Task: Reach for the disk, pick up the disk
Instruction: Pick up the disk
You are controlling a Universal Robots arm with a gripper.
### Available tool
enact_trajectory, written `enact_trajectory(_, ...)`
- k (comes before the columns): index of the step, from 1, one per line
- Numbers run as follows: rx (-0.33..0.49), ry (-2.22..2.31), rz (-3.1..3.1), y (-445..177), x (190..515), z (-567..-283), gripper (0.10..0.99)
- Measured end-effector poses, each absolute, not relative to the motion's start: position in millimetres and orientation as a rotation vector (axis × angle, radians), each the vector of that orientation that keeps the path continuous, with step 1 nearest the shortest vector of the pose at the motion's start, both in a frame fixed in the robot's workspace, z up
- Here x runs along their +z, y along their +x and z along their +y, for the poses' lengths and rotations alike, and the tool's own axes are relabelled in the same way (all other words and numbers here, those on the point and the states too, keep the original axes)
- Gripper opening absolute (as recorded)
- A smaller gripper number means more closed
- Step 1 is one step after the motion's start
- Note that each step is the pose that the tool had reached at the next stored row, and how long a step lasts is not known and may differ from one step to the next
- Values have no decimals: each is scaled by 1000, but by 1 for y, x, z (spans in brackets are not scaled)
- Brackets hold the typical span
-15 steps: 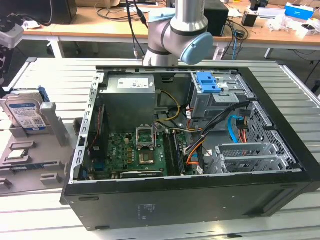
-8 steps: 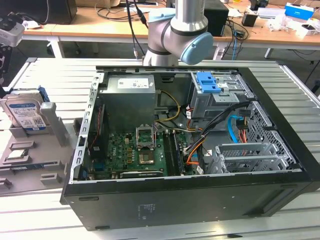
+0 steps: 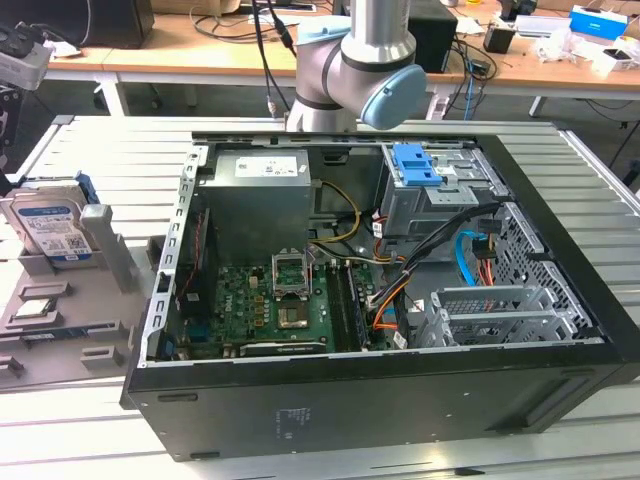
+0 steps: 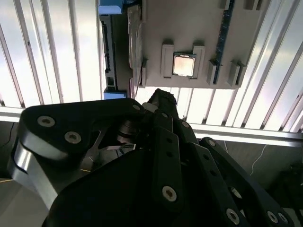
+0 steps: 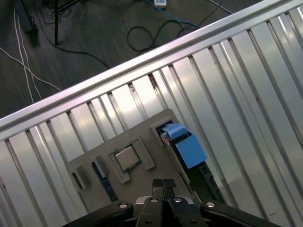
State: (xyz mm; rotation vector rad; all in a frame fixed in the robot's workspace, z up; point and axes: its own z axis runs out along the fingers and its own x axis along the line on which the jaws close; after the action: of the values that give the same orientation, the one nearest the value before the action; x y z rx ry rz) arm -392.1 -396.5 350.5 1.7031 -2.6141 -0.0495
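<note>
Standing on edge at the exterior view's left is the disk (image 3: pixel 48 228), a flat silver-grey metal hard drive with a white-and-blue label. It sits slotted in a pale grey plastic holder (image 3: pixel 110 255) on the ribbed aluminium worktop (image 3: pixel 90 150), beside an open black computer case (image 3: pixel 380 400). A grey-and-blue robot arm (image 3: pixel 370 70) rises behind the case. In the first wrist view, the black end effector (image 5: pixel 164 183) points toward the holder, its fingertips clenched together on nothing. The disk's blue frame lies apart from them, next to a small square silver chip (image 5: pixel 125 158) in a recess. In the second wrist view, the dark linkage of the end effector crosses the foreground, with the chip beyond it
</note>
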Motion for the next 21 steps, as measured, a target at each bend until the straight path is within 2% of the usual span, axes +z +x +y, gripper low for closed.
enact_trajectory(21,-46,1974,-2411,-392,351,-397,106)
